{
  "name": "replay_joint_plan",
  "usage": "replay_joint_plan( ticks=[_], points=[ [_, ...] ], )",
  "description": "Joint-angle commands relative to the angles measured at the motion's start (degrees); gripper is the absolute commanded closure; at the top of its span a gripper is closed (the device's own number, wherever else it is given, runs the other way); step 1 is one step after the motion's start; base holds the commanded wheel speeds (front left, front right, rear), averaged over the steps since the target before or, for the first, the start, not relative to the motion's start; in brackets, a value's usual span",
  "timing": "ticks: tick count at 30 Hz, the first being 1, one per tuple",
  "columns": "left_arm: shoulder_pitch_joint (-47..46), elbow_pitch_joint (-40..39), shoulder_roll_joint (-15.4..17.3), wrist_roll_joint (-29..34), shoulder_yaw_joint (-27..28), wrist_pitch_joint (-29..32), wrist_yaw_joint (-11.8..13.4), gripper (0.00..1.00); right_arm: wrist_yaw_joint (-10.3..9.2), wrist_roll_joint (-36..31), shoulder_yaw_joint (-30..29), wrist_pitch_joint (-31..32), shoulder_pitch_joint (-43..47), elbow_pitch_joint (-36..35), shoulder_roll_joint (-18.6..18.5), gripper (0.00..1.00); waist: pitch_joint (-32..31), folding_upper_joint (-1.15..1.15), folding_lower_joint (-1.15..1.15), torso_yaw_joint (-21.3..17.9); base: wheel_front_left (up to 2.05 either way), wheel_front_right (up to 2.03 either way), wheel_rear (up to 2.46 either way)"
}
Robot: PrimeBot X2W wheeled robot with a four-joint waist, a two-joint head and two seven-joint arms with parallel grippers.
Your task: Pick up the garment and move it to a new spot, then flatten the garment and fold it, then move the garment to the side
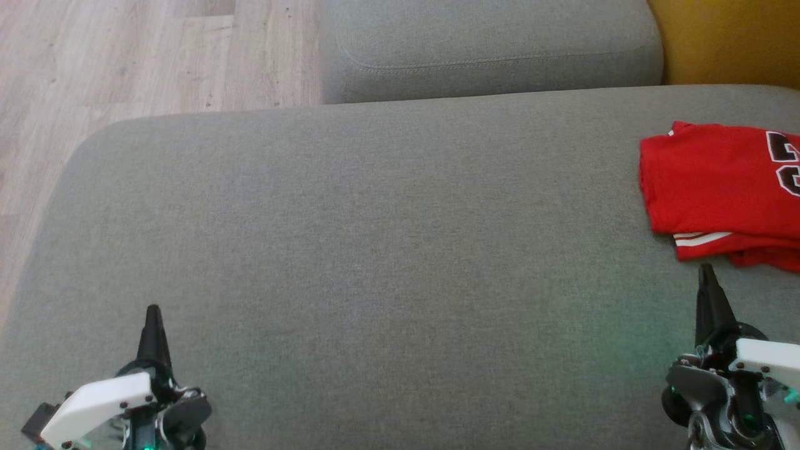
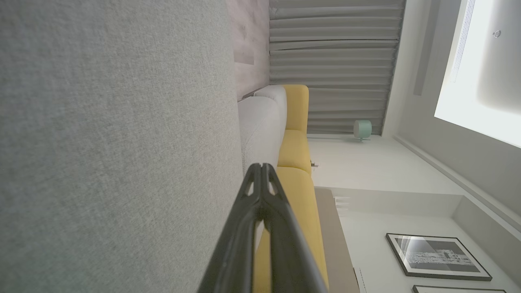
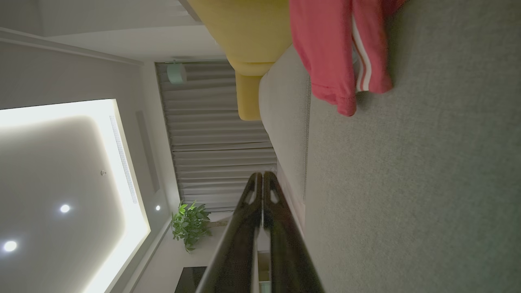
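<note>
The garment (image 1: 719, 187), a red jersey with white trim and dark numerals, lies folded at the right edge of the grey sofa seat (image 1: 375, 250); the frame edge cuts off its right part. In the right wrist view the garment (image 3: 338, 53) hangs at the top, well beyond the fingertips. My right gripper (image 1: 707, 270) is shut and empty, just in front of the garment's near edge and apart from it. My left gripper (image 1: 153, 310) is shut and empty at the lower left, far from the garment. Both pairs of fingers are pressed together in the wrist views: left gripper (image 2: 261, 166), right gripper (image 3: 260, 174).
Another grey seat section lies behind the seat, with a yellow cushion (image 1: 725, 37) at the far right. Wooden floor (image 1: 125, 56) lies past the seat's left and far-left edges. Curtains (image 2: 333, 61) and framed pictures (image 2: 437, 256) show beyond.
</note>
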Motion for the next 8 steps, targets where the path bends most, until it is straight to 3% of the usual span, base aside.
replay_joint_plan(
  ticks=[1, 8],
  points=[
    [-2.93, -1.65, 0.28, 0.65, 2.24, 0.31, -0.4, 1.0, -0.04, -0.36, 1.17, 0.42, -3.15, -1.78, -0.45, 1.0, 0.0, 0.0, 0.0, 0.0, 0.0, 0.0, 0.0],
    [-2.93, -1.64, 0.24, 0.69, 2.3, 0.36, -0.4, 1.0, -0.04, -0.38, 1.13, 0.45, -3.15, -1.78, -0.43, 1.0, 0.0, 0.0, 0.0, 0.0, 0.0, 0.0, 0.0]
  ],
)
